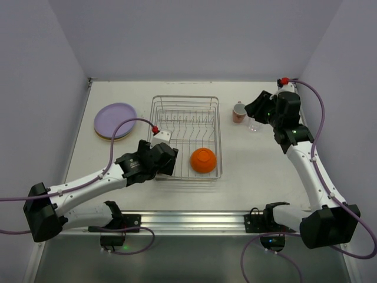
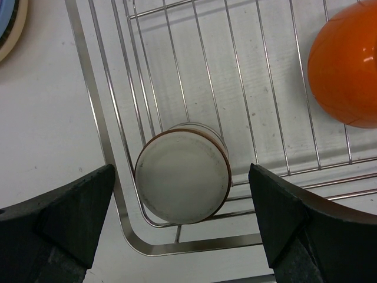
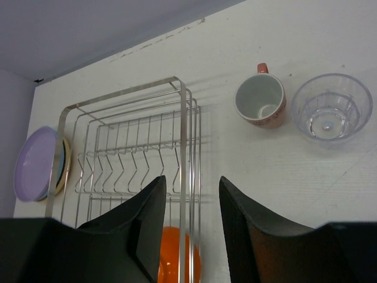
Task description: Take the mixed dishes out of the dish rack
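The silver wire dish rack (image 1: pixel 185 101) stands mid-table. An orange bowl (image 1: pixel 203 160) lies upside down in its near right part. My left gripper (image 1: pixel 165 160) hovers over the rack's near left corner and hides the cream cup in the top view. In the left wrist view the cream cup (image 2: pixel 182 173) stands upside down in that corner of the rack (image 2: pixel 94 100), between the open fingers of my left gripper (image 2: pixel 181 194), which do not touch it. My right gripper (image 1: pixel 252 108) is open and empty beside the pink mug (image 1: pixel 238 112) and the clear glass (image 1: pixel 254 124).
A stack of plates (image 1: pixel 115 120) with a lavender one on top lies on the table left of the rack. The right wrist view shows the mug (image 3: pixel 260 101) and glass (image 3: pixel 331 107) upright right of the rack (image 3: pixel 141 147). Walls close in the far side and both sides.
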